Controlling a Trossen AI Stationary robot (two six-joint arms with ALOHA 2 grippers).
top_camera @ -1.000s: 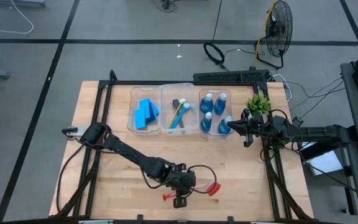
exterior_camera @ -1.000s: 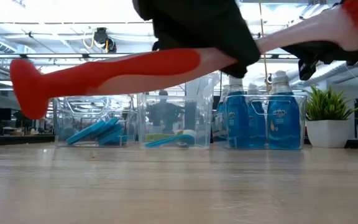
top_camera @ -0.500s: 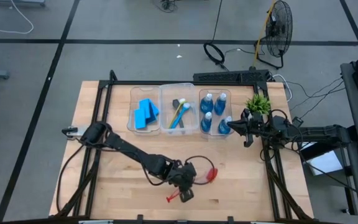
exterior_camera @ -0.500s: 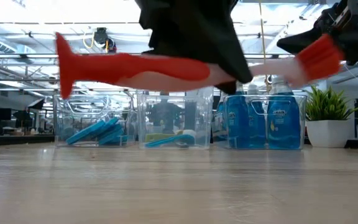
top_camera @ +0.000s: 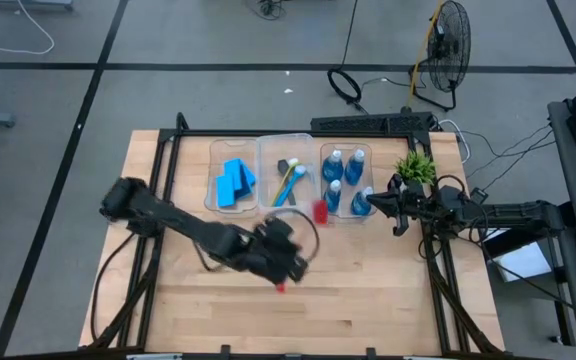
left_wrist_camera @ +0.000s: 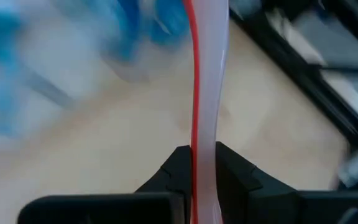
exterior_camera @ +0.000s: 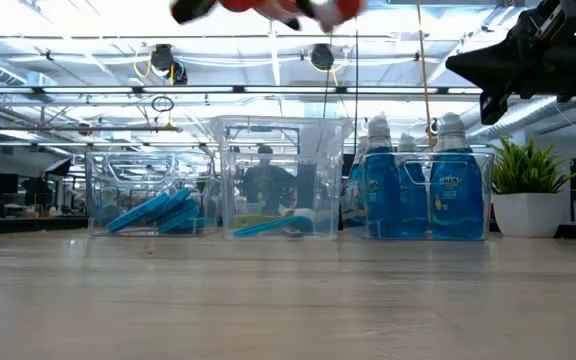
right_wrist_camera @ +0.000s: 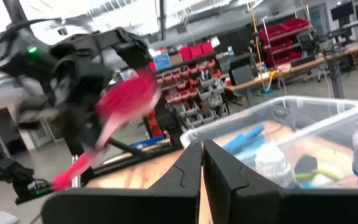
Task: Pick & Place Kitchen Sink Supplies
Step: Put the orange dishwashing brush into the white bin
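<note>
My left gripper (top_camera: 288,258) is shut on a red-and-white long-handled brush (top_camera: 308,232), held above the table's middle. The brush's red head (top_camera: 320,210) points toward the far edge, close to the clear bins. At the top of the low view the brush (exterior_camera: 278,6) shows only as a red blur. Three bins stand in a row: blue sponges (top_camera: 233,182), other brushes (top_camera: 289,180), bottles of blue liquid (top_camera: 344,180). My right gripper (top_camera: 371,203) waits shut beside the bottle bin, at the right. My left gripper pinches the brush's handle (left_wrist_camera: 204,152) between its two fingers (left_wrist_camera: 174,171), back from the head. The handle runs on forward past the fingertips, along them. The brush is lifted clear of the table, and its free handle end (top_camera: 281,288) sticks out toward the near edge.
A small green potted plant (top_camera: 415,166) stands right of the bottle bin, next to my right arm. Bare wood lies between the bins and the near edge (top_camera: 368,300). A black frame (top_camera: 168,150) runs along the table's sides.
My left gripper has risen and gone toward the far edge and the bins, rolling its wrist. The red brush, carried low and lying left to right near the near edge, is now higher and turned about, its head toward the bins.
</note>
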